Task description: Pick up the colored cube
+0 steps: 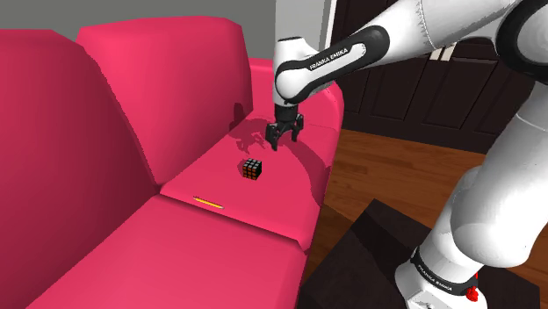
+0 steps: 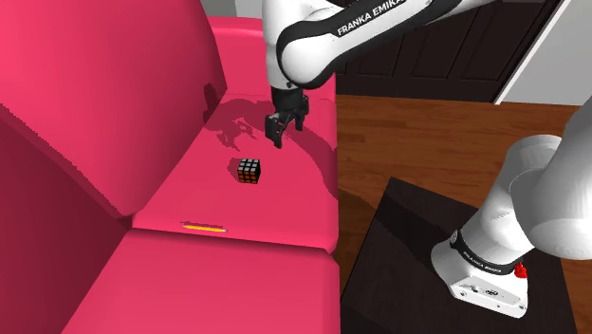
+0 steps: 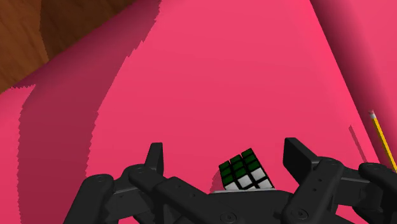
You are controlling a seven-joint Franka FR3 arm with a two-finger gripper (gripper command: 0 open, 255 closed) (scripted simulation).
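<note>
Claw (image 1: 285, 139), fingers spread and empty, hovers over the pink sofa seat (image 1: 263, 206) at centre frame, the colored cube (image 1: 253, 169) lying just lower left; a clean grab likely needs centring above it, then closing on opposite faces.

Setting: a home, living-room type. Evidence: a large pink sofa (image 1: 114, 132) with padded back and seat cushions takes up most of the shoulder view. The floor (image 1: 386, 167) beside it is brown wood boards. Behind stand dark panelled doors (image 1: 413, 88); room doors or cupboard fronts, cannot tell which. Grey wall (image 1: 53, 13) above the sofa back. The stand (image 1: 369, 255), a dark box, sits on the floor just beside the sofa.
</note>
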